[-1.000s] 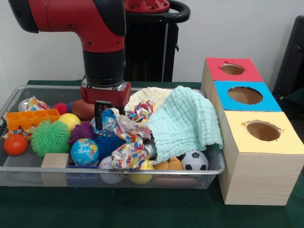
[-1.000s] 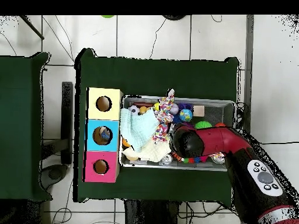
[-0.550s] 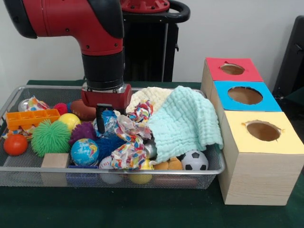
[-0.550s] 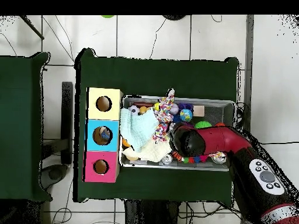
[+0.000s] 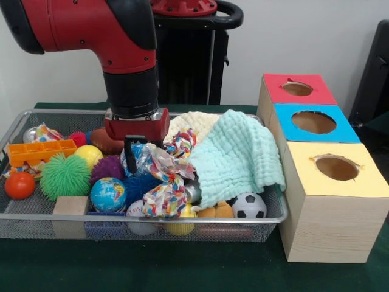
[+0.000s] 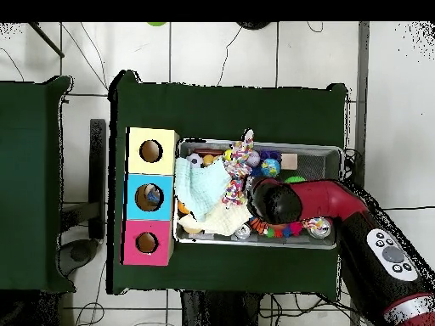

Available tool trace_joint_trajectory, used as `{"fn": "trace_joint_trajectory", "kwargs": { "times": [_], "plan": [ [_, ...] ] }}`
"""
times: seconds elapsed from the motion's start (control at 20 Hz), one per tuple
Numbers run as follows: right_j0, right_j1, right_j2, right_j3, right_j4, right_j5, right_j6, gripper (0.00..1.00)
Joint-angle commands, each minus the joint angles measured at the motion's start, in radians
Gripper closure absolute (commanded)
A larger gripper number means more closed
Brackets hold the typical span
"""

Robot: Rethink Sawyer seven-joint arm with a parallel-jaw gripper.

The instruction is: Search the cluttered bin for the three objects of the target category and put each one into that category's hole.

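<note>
My gripper (image 5: 130, 159) hangs low in the wire mesh bin (image 5: 276, 214), left of centre, its tip among a blue spiky ball (image 5: 141, 182), a crinkly clear-and-blue item (image 5: 137, 157) and a multicoloured crumpled wrapper (image 5: 165, 182). How its jaws stand is hidden in the clutter. From overhead the red arm (image 6: 293, 202) covers it. Loose balls lie around: a globe ball (image 5: 108, 194), a green spiky ball (image 5: 64, 175), a purple spiky ball (image 5: 106, 167), a yellow ball (image 5: 89, 154), an orange ball (image 5: 19, 185) and a small football (image 5: 248, 205). The wooden box has red (image 5: 297, 89), blue (image 5: 313, 122) and yellow (image 5: 336, 167) holes.
A mint cloth (image 5: 237, 157) drapes over the bin's right side, with a cream cloth (image 5: 191, 121) behind it. An orange tray (image 5: 41, 151), a wooden block (image 5: 70, 207) and a brown toy football (image 5: 104, 140) lie at the left. The box stands tight against the bin's right end.
The arm has drifted slightly to the left in the front view, the gripper staying low among the toys. Nothing in the bin has visibly moved.
</note>
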Motion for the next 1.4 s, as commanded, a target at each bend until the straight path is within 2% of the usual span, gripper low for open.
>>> {"fn": "trace_joint_trajectory", "kwargs": {
  "times": [0.05, 0.3, 0.6, 0.8, 1.0, 1.4],
  "plan": [
    [-0.025, 0.066, 0.094, -0.074, -0.026, 0.150, -0.354, 0.00],
    [-0.030, 0.077, 0.100, -0.093, -0.030, 0.163, -0.365, 0.00],
    [-0.013, 0.101, 0.064, -0.099, -0.076, 0.124, -0.340, 0.00],
    [0.013, 0.099, 0.041, -0.119, -0.091, 0.137, -0.328, 0.00],
    [0.059, 0.054, 0.000, -0.133, -0.103, 0.167, -0.294, 0.00],
    [0.118, -0.034, -0.067, -0.128, -0.083, 0.301, -0.249, 0.00]
  ]
}}
